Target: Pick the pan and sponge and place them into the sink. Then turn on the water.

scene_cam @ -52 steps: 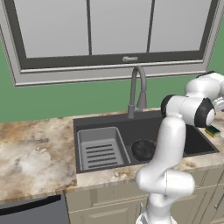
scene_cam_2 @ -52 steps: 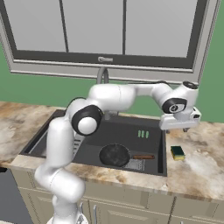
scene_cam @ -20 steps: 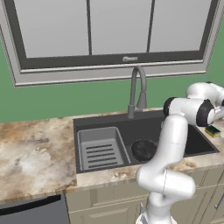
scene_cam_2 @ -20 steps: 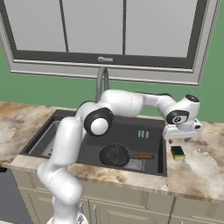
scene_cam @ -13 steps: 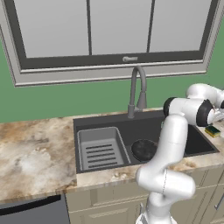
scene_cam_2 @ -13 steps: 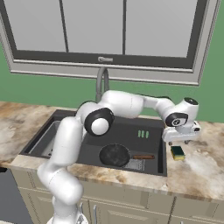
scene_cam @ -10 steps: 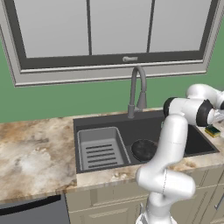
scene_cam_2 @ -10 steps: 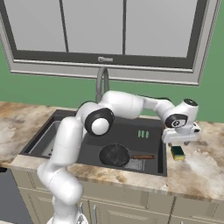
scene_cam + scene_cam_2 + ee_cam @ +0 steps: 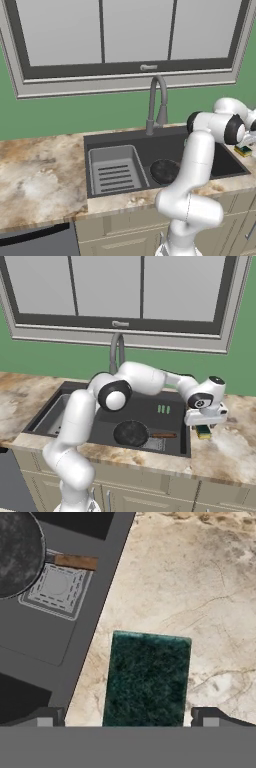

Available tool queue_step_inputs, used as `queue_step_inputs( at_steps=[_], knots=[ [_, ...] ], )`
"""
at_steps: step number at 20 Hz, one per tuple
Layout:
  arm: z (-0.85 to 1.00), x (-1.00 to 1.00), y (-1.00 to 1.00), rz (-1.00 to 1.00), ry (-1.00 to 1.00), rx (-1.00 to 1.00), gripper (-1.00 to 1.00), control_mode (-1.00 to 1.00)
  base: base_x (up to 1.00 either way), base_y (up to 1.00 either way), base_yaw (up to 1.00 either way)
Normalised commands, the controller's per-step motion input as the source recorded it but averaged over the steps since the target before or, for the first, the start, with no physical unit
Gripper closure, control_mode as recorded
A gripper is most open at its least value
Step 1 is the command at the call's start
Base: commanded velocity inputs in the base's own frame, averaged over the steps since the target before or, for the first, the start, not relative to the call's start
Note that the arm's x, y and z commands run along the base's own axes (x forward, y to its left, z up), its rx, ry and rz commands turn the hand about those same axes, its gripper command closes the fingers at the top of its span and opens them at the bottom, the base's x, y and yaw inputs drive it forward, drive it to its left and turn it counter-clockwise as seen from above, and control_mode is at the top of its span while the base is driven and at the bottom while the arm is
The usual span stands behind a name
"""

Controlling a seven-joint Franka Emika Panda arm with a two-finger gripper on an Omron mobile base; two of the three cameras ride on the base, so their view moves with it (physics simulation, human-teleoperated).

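One sponge [image 9: 147,679] between spread, open jaws, pan [image 9: 131,433] in sink [image 9: 172,401] alongside

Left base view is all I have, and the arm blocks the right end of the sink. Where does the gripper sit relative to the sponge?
Observer: In the hand view the gripper is open, one fingertip on each side of the sponge.
Operator: Is the sponge on the counter?
Observer: Yes, green side up on the counter, just beside the sink rim.
Operator: And the pan?
Observer: The pan lies in the basin, its handle pointing toward the sponge's side.
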Motion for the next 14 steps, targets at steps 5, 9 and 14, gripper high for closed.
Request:
queue_step_inputs(
  at_steps=[5, 9, 14],
  knots=[
    [-0.28, -0.06, 0.00, 0.00, 0.01, 0.00, -1.00, -1.00, 0.00, 0.00, 0.00],
    [-0.30, 0.01, 0.02, 0.00, 0.00, 0.00, -1.00, -1.00, 0.00, 0.00, 0.00],
    [-0.31, 0.11, 0.03, 0.00, 0.00, 0.00, 1.00, -1.00, 0.00, 0.00, 0.00]
  ],
)
